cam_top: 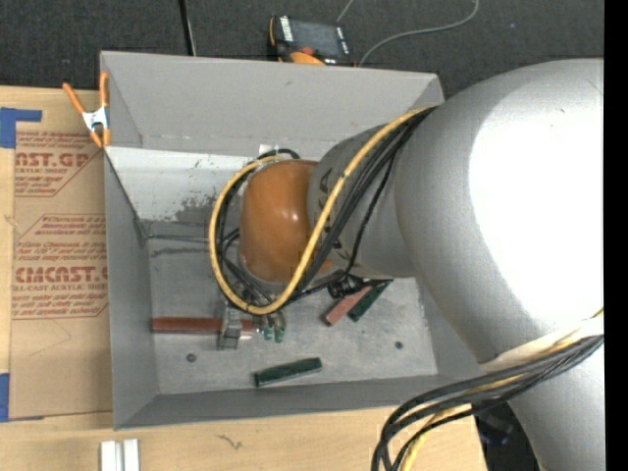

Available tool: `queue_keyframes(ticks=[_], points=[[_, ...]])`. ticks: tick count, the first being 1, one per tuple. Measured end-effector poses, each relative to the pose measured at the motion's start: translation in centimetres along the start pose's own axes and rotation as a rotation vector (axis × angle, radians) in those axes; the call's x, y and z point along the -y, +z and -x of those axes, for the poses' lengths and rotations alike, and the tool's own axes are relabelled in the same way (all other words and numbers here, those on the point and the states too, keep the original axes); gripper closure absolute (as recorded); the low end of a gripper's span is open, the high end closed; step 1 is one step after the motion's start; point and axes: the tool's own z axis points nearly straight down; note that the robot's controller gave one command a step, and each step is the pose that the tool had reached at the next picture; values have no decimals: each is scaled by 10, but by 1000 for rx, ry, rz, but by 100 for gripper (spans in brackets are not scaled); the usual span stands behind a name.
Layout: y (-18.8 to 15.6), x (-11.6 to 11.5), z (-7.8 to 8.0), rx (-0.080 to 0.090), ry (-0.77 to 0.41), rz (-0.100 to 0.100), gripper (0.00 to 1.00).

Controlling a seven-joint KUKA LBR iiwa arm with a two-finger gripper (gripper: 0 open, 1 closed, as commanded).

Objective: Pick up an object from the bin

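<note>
One red-brown bar (pixel 184 325) is seen lying flat on the bin's floor, left of centre, running left to right. Its right end is met by the gripper (pixel 232 334), which is set low over the floor at that spot. Whether the gripper is apart, together or clamped on the bar cannot be told, as the tip is crowded by the wrist above.

Just right of the gripper a small green bit (pixel 275 332) is spotted; whether it is loose or part of the robot cannot be told. Nearer the front wall a dark green stick (pixel 287 371) is laid flat, slightly tilted and apart from the bar. Further right, a brown strip (pixel 339 310) and a green strip (pixel 365 300) are found side by side, both slanted, their upper ends tucked under the arm.

Above it all the orange cover (pixel 273 226) is hung, ringed by yellow and black cables (pixel 218 238). The big grey arm (pixel 510 224) is seen reaching in from the right. The bin (pixel 128 263) is walled in grey metal, its floor scuffed.
</note>
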Motion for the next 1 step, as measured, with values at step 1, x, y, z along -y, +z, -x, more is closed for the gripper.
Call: queue_keyframes(ticks=[1], points=[[-166, -13, 3, 9, -38, 4, 100]])
